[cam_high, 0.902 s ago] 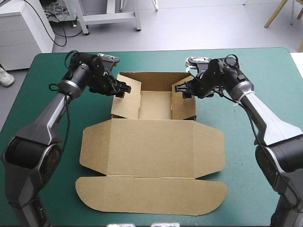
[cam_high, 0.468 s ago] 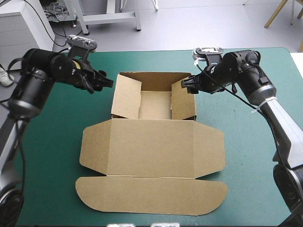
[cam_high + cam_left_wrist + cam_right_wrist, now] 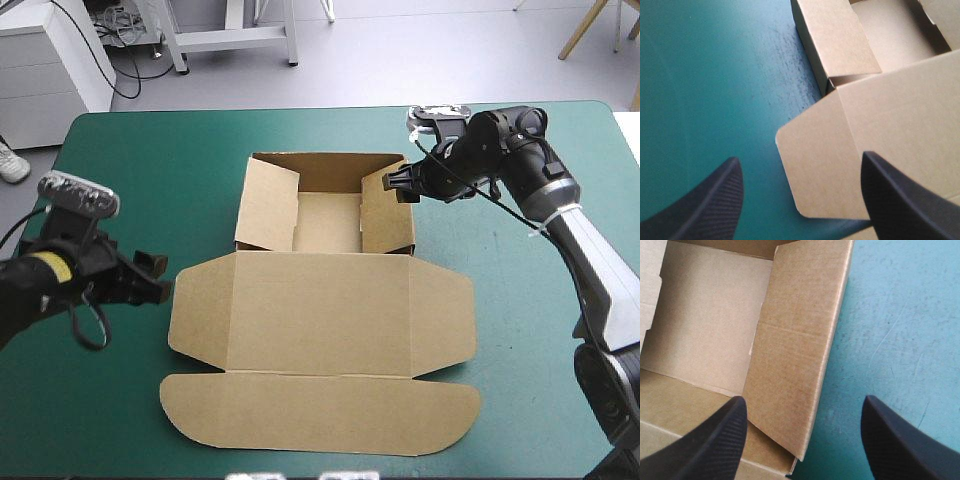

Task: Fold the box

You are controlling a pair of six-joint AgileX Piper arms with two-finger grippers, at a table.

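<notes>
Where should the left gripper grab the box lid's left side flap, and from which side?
Probably grip the side flap at its rounded outer edge, coming from the table's left: it lies flat, that edge free, facing the open left gripper.

The brown box (image 3: 325, 250) sat mid-bench as an open tray, walls raised, lid spread flat toward the near edge.

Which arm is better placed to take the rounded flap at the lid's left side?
Left arm: its open jaws face that flap; the right arm's are away at the tray's right wall.
</notes>
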